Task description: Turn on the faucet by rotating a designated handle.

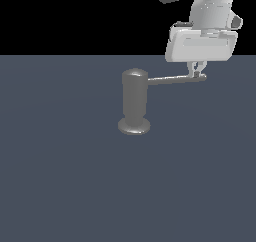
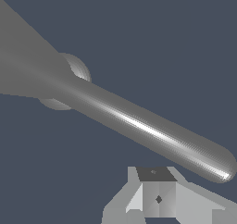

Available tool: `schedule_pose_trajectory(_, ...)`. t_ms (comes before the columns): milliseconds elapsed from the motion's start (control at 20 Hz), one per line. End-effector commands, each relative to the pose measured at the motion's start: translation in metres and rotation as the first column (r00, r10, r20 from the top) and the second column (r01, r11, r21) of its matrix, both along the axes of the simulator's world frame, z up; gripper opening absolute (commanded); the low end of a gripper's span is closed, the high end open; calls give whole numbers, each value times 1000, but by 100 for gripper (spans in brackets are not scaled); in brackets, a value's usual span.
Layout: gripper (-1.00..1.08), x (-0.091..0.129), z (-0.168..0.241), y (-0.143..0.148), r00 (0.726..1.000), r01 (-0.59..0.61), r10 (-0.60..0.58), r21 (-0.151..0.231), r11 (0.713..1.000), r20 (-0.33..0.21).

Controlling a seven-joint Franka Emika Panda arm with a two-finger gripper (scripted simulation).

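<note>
Faucet (image 1: 134, 103) handle (image 1: 172, 79) at claw (image 1: 198, 75)

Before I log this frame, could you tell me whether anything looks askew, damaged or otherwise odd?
Nothing stands out. The faucet stands upright on its flared base, and the handle juts out straight towards the exterior view's right. The pincer sits at the handle's tip.

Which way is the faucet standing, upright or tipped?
Upright. The faucet stands vertical on its flared base, flat on the floor, with the handle projecting sideways toward the gripper.
</note>
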State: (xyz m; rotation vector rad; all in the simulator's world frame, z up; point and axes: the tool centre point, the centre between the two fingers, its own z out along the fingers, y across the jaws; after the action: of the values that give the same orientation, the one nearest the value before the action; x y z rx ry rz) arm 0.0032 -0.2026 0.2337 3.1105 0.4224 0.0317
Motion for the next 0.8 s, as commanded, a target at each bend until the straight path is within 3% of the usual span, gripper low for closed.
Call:
schedule_pose_trajectory(0, -100, 7, -7, -2, 1000, -1, 1, -1, 1000, -8)
schedule_pose_trajectory(750, -100, 42, -10, -22, 1000, 7, -7, 0, 1000, -15)
